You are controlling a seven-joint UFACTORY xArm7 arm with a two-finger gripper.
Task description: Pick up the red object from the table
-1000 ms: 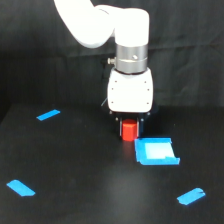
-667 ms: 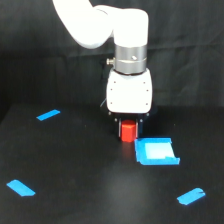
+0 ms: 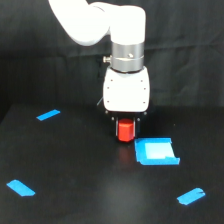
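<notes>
The gripper holds the red block (image 3: 126,131) between its fingers, just off the desk (image 3: 75,165). A straight lift should be made, clear of the blue square (image 3: 156,151).

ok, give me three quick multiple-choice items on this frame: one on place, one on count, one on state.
1. Where is the red block?
A. between the gripper's fingers
B. on the blue square
C. by the far-left tape

2. How many blue tape strips lie on the table?
A. one
B. three
C. five

3. The blue square is:
A. held by the gripper
B. lying flat on the table
C. on top of the block

Key: 1 A, block is held between the gripper's fingers; 2 B, three strips besides the square; 3 B, it lies flat beside the block.
</notes>
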